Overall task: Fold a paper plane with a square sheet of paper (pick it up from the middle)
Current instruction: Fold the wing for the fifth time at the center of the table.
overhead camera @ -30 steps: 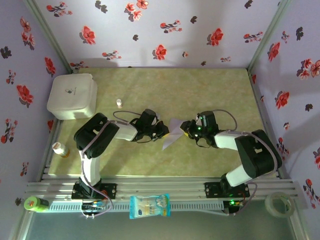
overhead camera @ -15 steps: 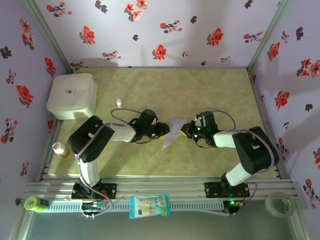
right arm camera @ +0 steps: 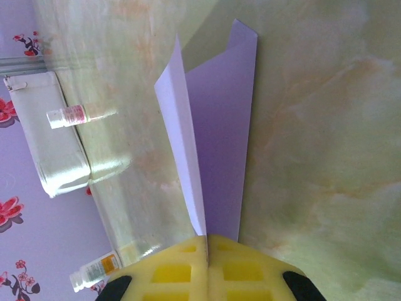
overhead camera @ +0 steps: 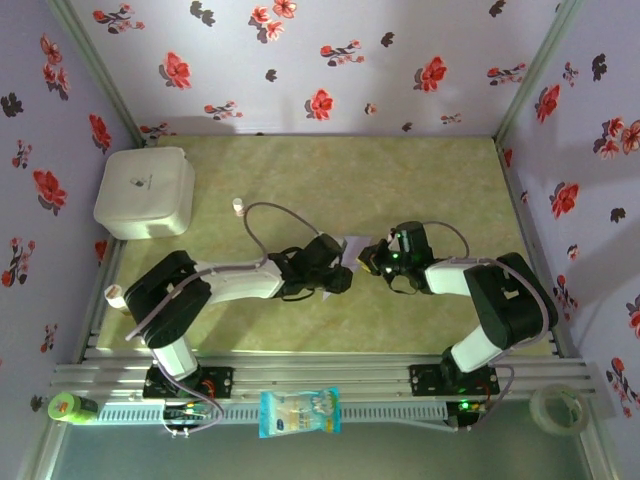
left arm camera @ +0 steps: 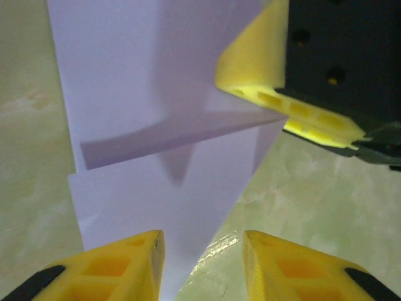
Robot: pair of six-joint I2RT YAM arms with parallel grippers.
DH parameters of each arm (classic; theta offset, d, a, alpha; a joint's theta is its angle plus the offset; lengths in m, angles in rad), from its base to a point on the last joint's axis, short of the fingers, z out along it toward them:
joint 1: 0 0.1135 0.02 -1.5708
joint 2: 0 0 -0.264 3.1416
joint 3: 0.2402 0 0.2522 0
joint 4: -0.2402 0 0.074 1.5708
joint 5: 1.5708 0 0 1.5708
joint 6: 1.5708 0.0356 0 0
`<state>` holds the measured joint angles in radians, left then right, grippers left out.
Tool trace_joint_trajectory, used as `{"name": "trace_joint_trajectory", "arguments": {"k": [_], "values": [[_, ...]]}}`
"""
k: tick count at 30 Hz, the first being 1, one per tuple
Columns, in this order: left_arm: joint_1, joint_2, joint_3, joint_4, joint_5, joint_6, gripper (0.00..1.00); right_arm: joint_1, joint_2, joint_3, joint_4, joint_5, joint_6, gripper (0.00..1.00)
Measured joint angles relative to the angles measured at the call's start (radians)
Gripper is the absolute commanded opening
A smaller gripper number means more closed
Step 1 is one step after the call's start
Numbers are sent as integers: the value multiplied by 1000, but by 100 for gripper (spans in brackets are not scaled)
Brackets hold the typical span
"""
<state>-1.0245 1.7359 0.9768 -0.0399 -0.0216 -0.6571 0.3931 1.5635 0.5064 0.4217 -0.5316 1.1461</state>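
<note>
Left wrist view: the thin pale-lilac paper sheet (left arm camera: 156, 188), creased into overlapping layers, lies on the green marbled table top (left arm camera: 313, 207) straight ahead of my left gripper (left arm camera: 203, 254). That gripper's yellow fingers stand apart with nothing between them. The sheet narrows toward this gripper along a slanted edge. Its outer finger hangs over paper and its inner finger hangs over bare table. I cannot tell from here whether either pad touches the sheet.

On the right wrist view, my right gripper (right arm camera: 205, 241) has its fingers pressed together on the near end of the sheet. The paper runs straight away from that hand along its reach. One layer lies flat on the table, and a second layer stands up on edge along the long crease.

The relation that matters is that the sheet's long axis runs between the two hands. The right hand pins one end, and the free left hand sits at the narrow end opposite, close enough that the two almost meet in the top view.

I judge the left arm to be the one to act. The raised flap lies ahead of it and toward its inner side, so pressing it down means working along the crease toward the right hand. The risk I see is dragging the thin paper out of the right hand's pinch.
</note>
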Motion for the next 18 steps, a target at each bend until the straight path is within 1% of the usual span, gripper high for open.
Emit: {"name": "trace_joint_trajectory", "arguments": {"k": [7,12,18], "values": [[-60,75,95,-121,-135,88,42,6,0,13,0,5,11,5],[-97,130,172,-212,-232,123,43,9,0,17,-1,5,16,5],[-116,145,182,-274,-306,141,42,9,0,18,-2,8,18,5]]}}
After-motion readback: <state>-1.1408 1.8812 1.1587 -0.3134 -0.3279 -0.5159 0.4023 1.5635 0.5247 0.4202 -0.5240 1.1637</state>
